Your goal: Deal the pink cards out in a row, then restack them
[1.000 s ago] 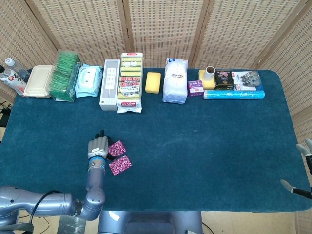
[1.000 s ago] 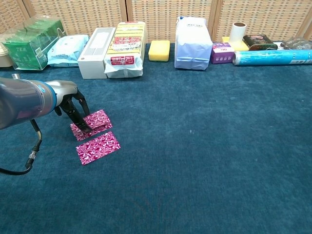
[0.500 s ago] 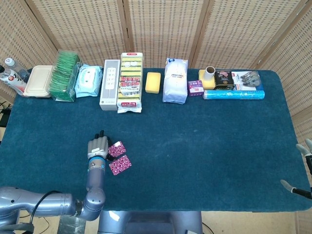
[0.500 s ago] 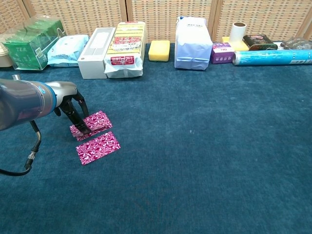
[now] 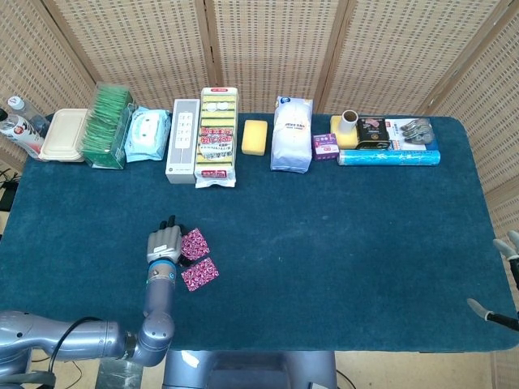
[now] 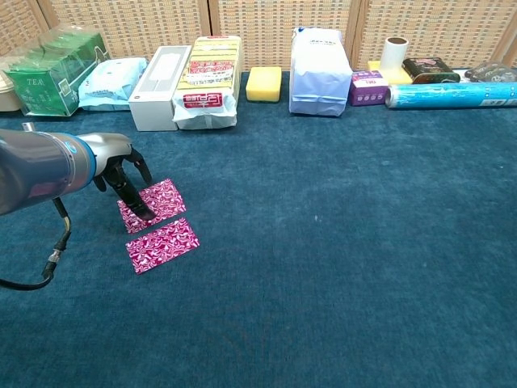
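In the head view, your left hand (image 5: 164, 242) sits with fingers on a pink card (image 5: 195, 243), a single dealt card (image 5: 199, 274) just beside it. In the chest view, fingertips (image 6: 139, 212) press the upper card; whether they grip it is unclear. Your right hand (image 5: 507, 243) barely shows at the table (image 5: 340, 243) edge, its state indiscernible.

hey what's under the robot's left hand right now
The left hand presses its fingertips on a pink card lying on the table. The covered edge is hidden.

My right robot hand (image 5: 507, 279) is cut off at the head view's right edge. My left robot hand (image 6: 125, 174) hides the left edge of the upper card (image 6: 153, 202).
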Controlling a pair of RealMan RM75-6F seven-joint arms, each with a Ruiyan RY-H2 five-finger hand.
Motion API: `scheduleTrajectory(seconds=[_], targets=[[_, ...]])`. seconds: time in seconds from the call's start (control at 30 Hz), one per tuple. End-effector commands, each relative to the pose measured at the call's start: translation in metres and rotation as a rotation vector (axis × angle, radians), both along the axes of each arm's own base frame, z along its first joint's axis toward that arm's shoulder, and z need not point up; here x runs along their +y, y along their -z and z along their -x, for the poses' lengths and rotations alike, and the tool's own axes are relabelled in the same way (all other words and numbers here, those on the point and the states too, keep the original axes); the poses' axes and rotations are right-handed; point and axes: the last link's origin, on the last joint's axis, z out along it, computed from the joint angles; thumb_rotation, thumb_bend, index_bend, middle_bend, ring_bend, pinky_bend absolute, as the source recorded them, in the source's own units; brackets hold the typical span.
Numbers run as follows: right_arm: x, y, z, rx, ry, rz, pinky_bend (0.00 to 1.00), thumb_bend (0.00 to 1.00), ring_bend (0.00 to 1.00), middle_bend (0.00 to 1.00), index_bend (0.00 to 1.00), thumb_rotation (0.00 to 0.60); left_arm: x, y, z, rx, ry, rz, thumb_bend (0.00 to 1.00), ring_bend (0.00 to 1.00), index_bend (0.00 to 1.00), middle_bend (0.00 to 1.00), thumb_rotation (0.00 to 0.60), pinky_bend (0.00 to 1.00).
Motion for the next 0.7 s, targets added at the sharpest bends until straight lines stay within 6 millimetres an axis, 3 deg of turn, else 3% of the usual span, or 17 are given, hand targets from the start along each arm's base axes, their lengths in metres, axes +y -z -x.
scheduleTrajectory(seconds=[0.03, 0.33, 0.7], targets=[[0.000, 0.000, 0.000, 0.000, 0.000, -0.001, 0.00, 0.00, 0.00, 0.00, 0.09, 0.600, -0.001, -0.001, 0.001, -0.006, 0.004, 0.000, 0.17, 0.00, 0.24, 0.00, 0.600, 0.20], [0.001, 0.000, 0.001, 0.000, 0.000, 0.002, 0.00, 0.00, 0.00, 0.00, 0.09, 0.600, 0.003, -0.009, 0.007, 0.001, 0.002, -0.009, 0.18, 0.00, 0.24, 0.00, 0.600, 0.20], [0.000, 0.002, -0.001, 0.007, -0.001, -0.005, 0.00, 0.00, 0.00, 0.00, 0.09, 0.600, -0.010, -0.032, 0.010, -0.011, 0.123, -0.003, 0.15, 0.00, 0.24, 0.00, 0.600, 0.20]])
